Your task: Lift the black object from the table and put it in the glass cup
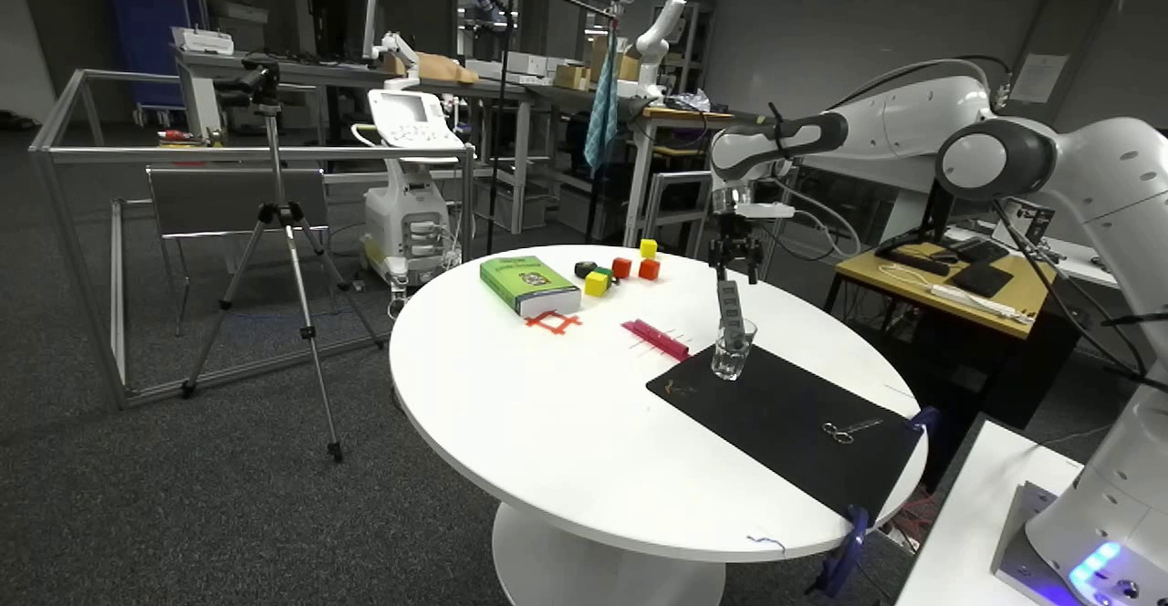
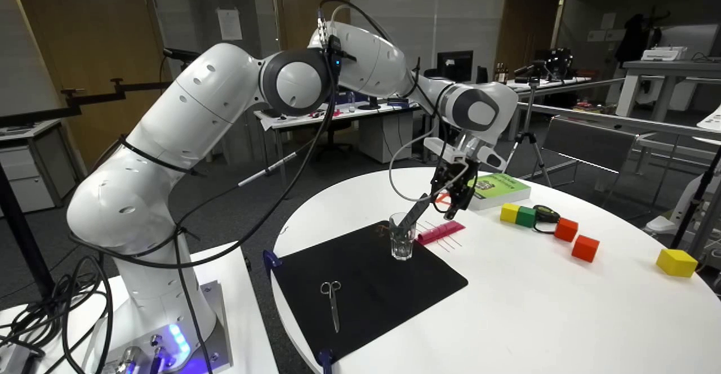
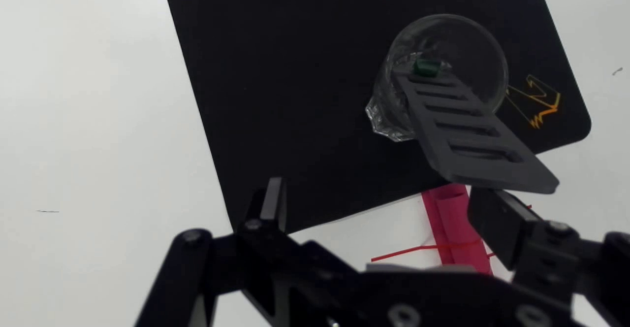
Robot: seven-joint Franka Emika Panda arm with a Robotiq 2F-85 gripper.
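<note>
The black object is a slim dark slotted stick (image 1: 729, 305) (image 2: 415, 211) (image 3: 467, 125). It stands tilted in the clear glass cup (image 1: 728, 366) (image 2: 402, 245) (image 3: 386, 115), its lower end inside and its upper end above the rim. The cup stands upright on the black mat on the round white table (image 1: 529, 405) (image 2: 563, 317) (image 3: 98, 120). My gripper (image 1: 737, 276) (image 2: 445, 202) (image 3: 379, 194) is open with nothing between its fingers. It is just above the stick's upper end. In the wrist view one finger is right by that end; I cannot tell whether they touch.
Scissors (image 1: 850, 430) (image 2: 333, 305) lie on the black mat (image 1: 785, 405) (image 2: 366, 289) (image 3: 295, 71). A pink holder (image 1: 657, 339) (image 2: 440, 231) (image 3: 457, 218) lies beside the mat. A green book (image 1: 529, 285) (image 2: 498, 189) and several coloured blocks (image 1: 621, 267) (image 2: 566, 229) are farther off. A small green piece (image 3: 427, 67) shows within the cup.
</note>
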